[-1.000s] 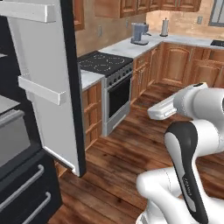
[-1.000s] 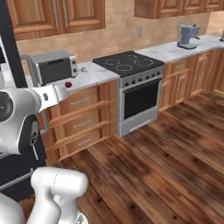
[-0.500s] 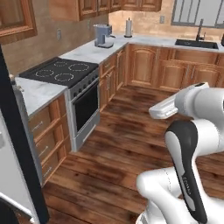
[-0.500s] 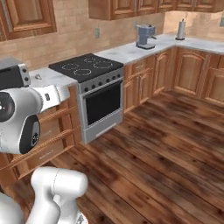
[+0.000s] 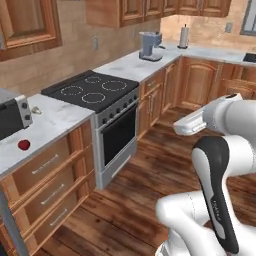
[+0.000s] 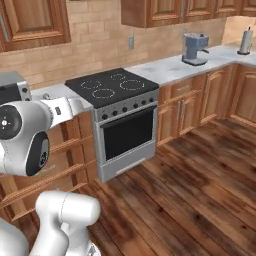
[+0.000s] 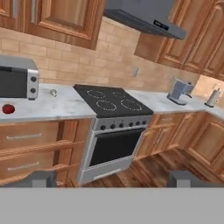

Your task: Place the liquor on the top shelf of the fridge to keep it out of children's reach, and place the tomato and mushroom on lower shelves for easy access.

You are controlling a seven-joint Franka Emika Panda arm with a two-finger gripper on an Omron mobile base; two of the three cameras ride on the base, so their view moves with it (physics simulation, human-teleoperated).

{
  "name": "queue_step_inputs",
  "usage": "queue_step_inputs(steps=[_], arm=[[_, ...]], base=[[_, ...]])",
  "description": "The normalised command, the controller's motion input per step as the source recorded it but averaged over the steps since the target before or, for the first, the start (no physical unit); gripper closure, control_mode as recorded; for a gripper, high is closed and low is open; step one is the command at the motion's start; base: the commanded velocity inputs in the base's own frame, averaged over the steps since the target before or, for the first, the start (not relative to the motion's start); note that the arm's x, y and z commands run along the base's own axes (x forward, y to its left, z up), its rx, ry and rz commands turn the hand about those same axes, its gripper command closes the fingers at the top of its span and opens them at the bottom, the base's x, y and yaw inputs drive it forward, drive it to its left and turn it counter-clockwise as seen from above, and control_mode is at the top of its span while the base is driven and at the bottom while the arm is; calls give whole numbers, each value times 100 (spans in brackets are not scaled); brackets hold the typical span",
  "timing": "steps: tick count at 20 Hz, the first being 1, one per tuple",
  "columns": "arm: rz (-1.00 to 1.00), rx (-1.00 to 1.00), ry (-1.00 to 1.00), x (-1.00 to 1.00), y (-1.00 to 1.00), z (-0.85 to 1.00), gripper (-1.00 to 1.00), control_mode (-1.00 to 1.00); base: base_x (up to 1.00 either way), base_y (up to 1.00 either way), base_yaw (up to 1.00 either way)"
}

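1. Here, the small glossy red tomato is seen lying on the pale marbled grey countertop, on its left stretch, near the front edge and just in front of the grey countertop oven.
2. In the hand view the same tomato sits at the far left of the frame, level with the lower edge of the oven, so it is judged to lie left of where the hand is pointing.
3. A tiny pale beige object, taken to be the mushroom, rests on the counter just right of the oven and farther back than the tomato; in the left base view it is too small to make out clearly.
4. The two-finger gripper is empty, its dark tips spread wide apart, and it is aimed roughly at the black glass-top stove with a steel oven door rather than at either item.
5. The tomato is round, so no long axis needs to be matched; only the direction matters.
6. The coming move is judged to call for a swing or drive to the left, so that the tomato is brought between the tips.
7. A blue-grey coffee machine stands far to the right on the counter, well apart from everything the task concerns.
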Motion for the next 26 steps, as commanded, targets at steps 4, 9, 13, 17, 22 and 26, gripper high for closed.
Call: queue_step_inputs(steps=[4, 9, 13, 17, 22, 26], arm=[[0, 0, 0, 0, 0, 0, -100, 100], [0, 0, 0, 0, 0, 0, -100, 100], [0, 0, 0, 0, 0, 0, -100, 100], [0, 0, 0, 0, 0, 0, -100, 100], [0, 0, 0, 0, 0, 0, -100, 100], [0, 0, 0, 0, 0, 0, -100, 100]], base=[[100, 0, 54], [100, 0, 56], [100, 0, 55], [90, 0, 53], [77, -9, 51], [55, -36, 47]])
